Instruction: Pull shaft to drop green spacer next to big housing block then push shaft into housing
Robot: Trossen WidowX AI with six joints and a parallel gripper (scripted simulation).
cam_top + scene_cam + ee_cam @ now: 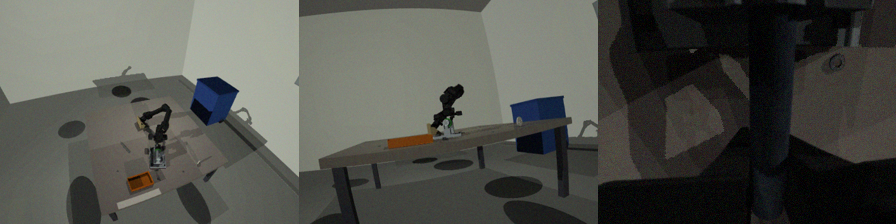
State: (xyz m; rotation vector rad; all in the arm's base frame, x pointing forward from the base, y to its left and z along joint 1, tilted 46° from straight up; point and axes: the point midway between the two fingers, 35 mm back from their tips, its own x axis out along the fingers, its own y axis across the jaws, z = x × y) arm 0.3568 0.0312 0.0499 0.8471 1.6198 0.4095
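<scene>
My gripper point(157, 144) point(756, 133) is shut on the blue-grey shaft point(771, 100), which runs straight up the wrist view toward the dark fixture at the top. The grey housing block point(158, 159) point(448, 131) stands on the table. A sliver of the green spacer point(158, 149) point(450, 122) shows as an arc at shaft height, at the housing's end nearest my gripper. It looks to be still up around the shaft, not on the table. The other spacers and the exact gap at the housing are too small and dark to tell.
An orange tray point(140, 181) point(410, 141) and a white strip point(139, 199) lie near the table's front edge. A grey bar point(125, 147) lies left of the fixture. A pale disc point(199, 163) point(519, 121) stands at the right. A tan block point(140, 123) is behind; a blue bin point(218, 98) stands beyond the table.
</scene>
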